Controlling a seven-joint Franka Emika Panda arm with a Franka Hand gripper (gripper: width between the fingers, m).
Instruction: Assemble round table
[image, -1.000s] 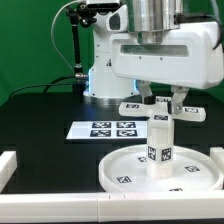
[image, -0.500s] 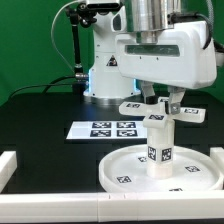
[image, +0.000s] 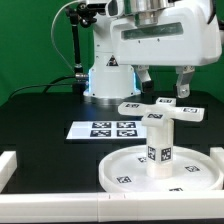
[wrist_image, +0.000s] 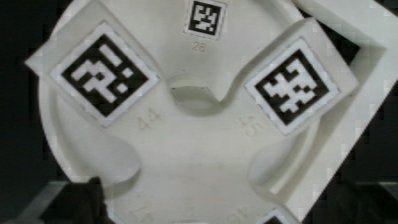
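The round table's large rimmed disc (image: 125, 172) lies on the black mat at the front of the exterior view. The short thick cylinder (image: 160, 143) stands upright on its middle. The small cross-shaped piece (image: 160, 110) sits on top of the cylinder. My gripper (image: 166, 86) hangs just above the cross, open, with one finger on each side and nothing between them. In the wrist view the cross-shaped piece (wrist_image: 196, 110) fills the picture with its tags. My gripper (wrist_image: 214, 212) shows only as dark fingers (wrist_image: 75, 205) at the corners, clear of the piece.
The marker board (image: 112, 129) lies flat behind the disc, toward the exterior view's left. Plain white bars (image: 8, 165) edge the mat at the left, front and right. The arm's base (image: 105, 75) stands at the back.
My gripper was shut on the cross-shaped piece atop the cylinder. It has opened, let the piece go and risen a little; the piece stays in place.
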